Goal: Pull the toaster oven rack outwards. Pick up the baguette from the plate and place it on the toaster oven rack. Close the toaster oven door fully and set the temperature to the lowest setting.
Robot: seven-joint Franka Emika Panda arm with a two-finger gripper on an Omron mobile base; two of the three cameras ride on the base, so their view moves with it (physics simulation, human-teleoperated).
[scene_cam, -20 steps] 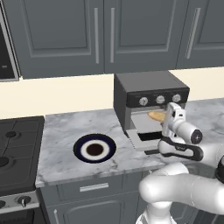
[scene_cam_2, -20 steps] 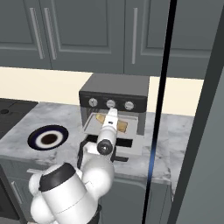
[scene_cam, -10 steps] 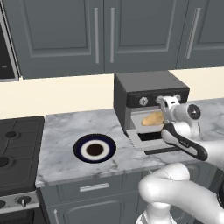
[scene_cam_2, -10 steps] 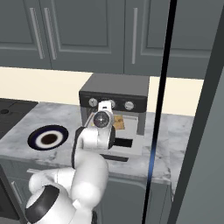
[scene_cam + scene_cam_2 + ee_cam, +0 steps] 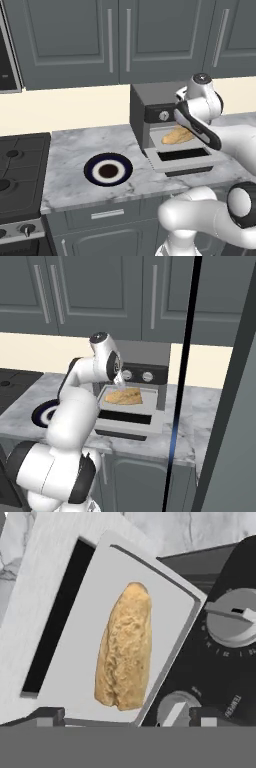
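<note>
Hovering with wide, empty gripper (image 5: 122,714) above the baguette (image 5: 124,668), lying on the pulled-out rack (image 5: 87,647) over the dropped door (image 5: 182,159); plate (image 5: 108,170) sitting bare.

Baguette (image 5: 124,657) is showing a rough, matt golden crust, lying on the toaster oven rack (image 5: 75,662), which is looking like smooth matt light-grey metal. Knobs (image 5: 231,618) are reading as brushed silver on a matt black strip; bench (image 5: 70,150) is looking like polished grey-veined marble.
</note>
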